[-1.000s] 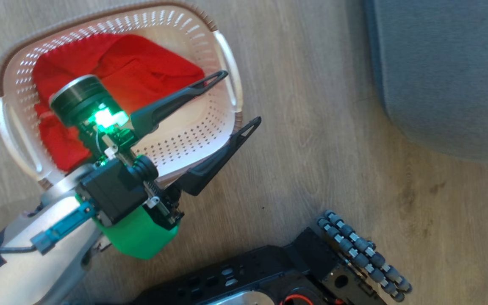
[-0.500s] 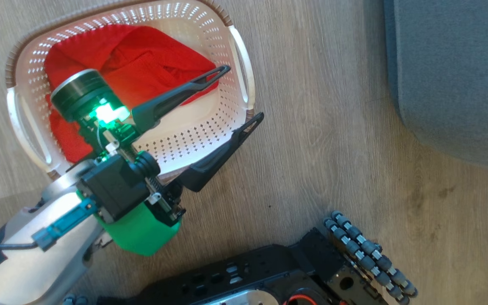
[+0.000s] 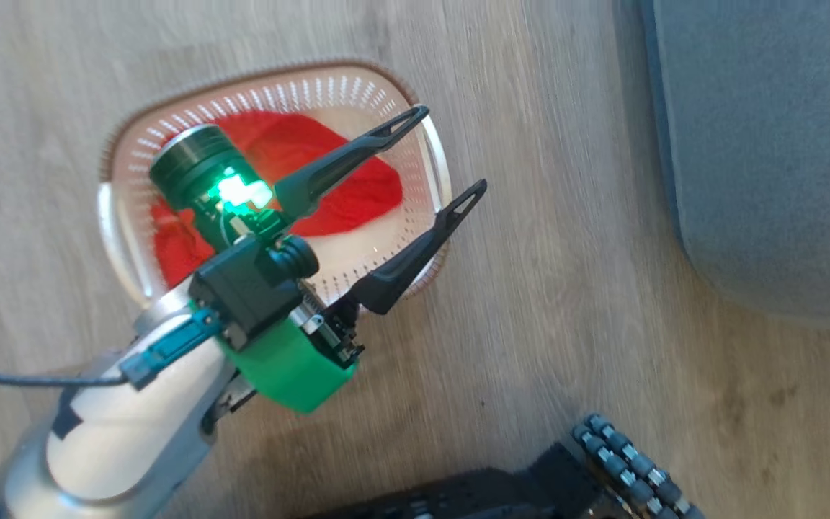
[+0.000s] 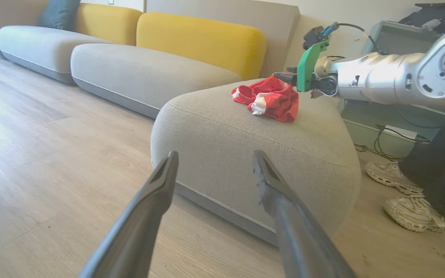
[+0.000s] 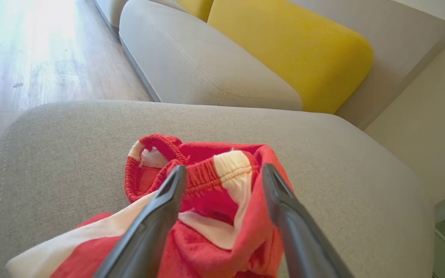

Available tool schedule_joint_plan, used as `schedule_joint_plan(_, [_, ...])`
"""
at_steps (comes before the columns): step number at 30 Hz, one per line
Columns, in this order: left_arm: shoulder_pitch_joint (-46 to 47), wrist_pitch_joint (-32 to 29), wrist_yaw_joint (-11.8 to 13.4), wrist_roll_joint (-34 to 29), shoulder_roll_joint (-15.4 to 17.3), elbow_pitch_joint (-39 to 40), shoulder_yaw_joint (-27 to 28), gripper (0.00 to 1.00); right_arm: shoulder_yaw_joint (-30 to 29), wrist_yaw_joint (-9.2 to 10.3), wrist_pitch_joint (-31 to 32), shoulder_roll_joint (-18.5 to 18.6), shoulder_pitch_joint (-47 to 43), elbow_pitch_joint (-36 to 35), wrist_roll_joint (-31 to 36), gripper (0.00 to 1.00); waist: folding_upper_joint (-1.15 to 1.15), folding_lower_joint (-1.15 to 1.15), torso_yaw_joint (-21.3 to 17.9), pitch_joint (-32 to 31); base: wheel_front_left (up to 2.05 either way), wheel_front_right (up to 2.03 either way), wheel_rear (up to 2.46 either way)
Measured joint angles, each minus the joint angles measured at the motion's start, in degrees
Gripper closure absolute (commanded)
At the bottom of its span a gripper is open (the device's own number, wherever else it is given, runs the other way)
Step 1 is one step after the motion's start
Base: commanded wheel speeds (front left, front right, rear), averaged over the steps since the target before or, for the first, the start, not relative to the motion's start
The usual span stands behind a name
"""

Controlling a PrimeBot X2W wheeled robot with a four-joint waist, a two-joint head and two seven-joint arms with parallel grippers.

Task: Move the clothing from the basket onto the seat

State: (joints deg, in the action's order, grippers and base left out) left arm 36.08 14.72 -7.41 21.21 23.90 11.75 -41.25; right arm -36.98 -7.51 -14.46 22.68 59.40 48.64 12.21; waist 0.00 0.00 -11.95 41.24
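The head view is a little blurred. The left hand (image 3: 451, 149) hangs above the basket (image 3: 314, 90), which stands on the wood floor (image 3: 566, 288). Its two fingers are spread wide with nothing between them. Red clothing (image 3: 357, 198) lies inside the basket, but the arm covers a good part of it and also the near-left side of the basket, so I cannot tell how many pieces are there. The seat (image 3: 768, 144) is well apart from the basket and is cut off by the top and right edges.

In the right wrist view the right hand (image 5: 223, 169) is over the seat (image 5: 72, 154). Its fingers are apart, not closed, above a red garment (image 5: 222, 216) with white bands that lies crumpled on the cushion. The bottom edge cuts off the lower part of this garment.

In the left wrist view the same garment (image 4: 270, 98) hides the right hand's fingertips. A person's shoes (image 4: 415, 214) stand beside the seat; the legs are cut off at the right edge.
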Motion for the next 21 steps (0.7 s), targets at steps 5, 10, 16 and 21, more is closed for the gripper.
schedule_joint_plan(5, [-2.24, 0.00, 0.00, 0.18, -3.03, -2.98, 1.23, 0.00, 7.38, 0.00, 0.00, 2.57, -4.92, -3.18, -6.01, 0.00, 0.00, 0.00, 2.05, -5.18, 0.00, 0.00, 0.00])
schedule_joint_plan(10, [-5.14, 0.00, 0.00, 0.57, -5.20, -5.73, 2.64, 0.00, 13.38, 0.00, 0.00, 2.88, -7.55, -6.03, -9.62, 0.00, 0.00, 0.00, 4.01, -9.56, 0.00, 0.00, 0.00])
schedule_joint_plan(16, [-8.40, -0.01, 0.00, 0.57, -7.24, -9.26, 4.66, 0.00, 20.60, 0.00, -0.01, -0.04, -11.74, -11.83, -11.34, 0.00, 0.00, 0.00, 7.36, -15.75, 0.00, 0.00, 0.00])
schedule_joint_plan(21, [-11.44, -0.01, 0.00, 0.57, -9.18, -11.99, 7.71, 0.00, 25.40, 0.00, 0.12, -6.57, -17.03, -18.35, -10.33, 0.00, 0.00, 0.00, 10.57, -20.22, 0.00, 0.00, 0.00])
